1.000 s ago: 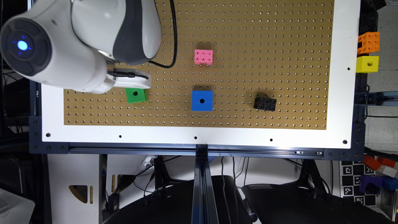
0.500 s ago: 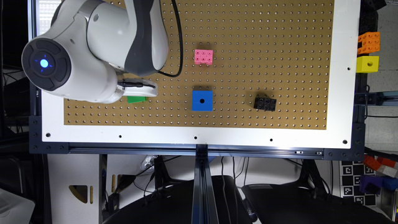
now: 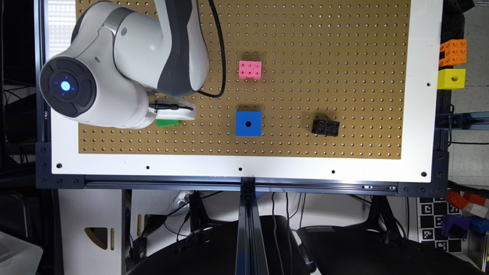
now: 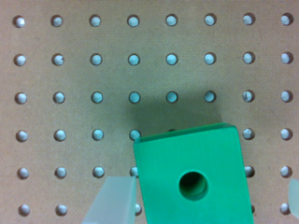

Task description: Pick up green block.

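Observation:
The green block [image 4: 191, 177] is a bright green cube with a round hole in its upper face, resting on the brown pegboard [image 4: 93, 74]. My gripper [image 4: 203, 200] is open and straddles it. One translucent finger [image 4: 114, 200] stands close against one side of the block. The other finger [image 4: 294, 196] stands well off the opposite side. In the exterior view the white gripper [image 3: 175, 112] hangs over the green block [image 3: 167, 122], leaving just a green strip visible toward the exterior view's bottom.
On the pegboard [image 3: 344, 57] sit a blue cube with a hole [image 3: 248, 123], a pink brick [image 3: 250, 70] and a black brick [image 3: 325, 126]. A yellow cube [image 3: 451, 78] and an orange brick [image 3: 452, 52] stand beyond the board's white border at the exterior view's right.
The arm has swung toward the exterior view's right and lower edge. The gripper now covers most of the green block, which has stayed in place.

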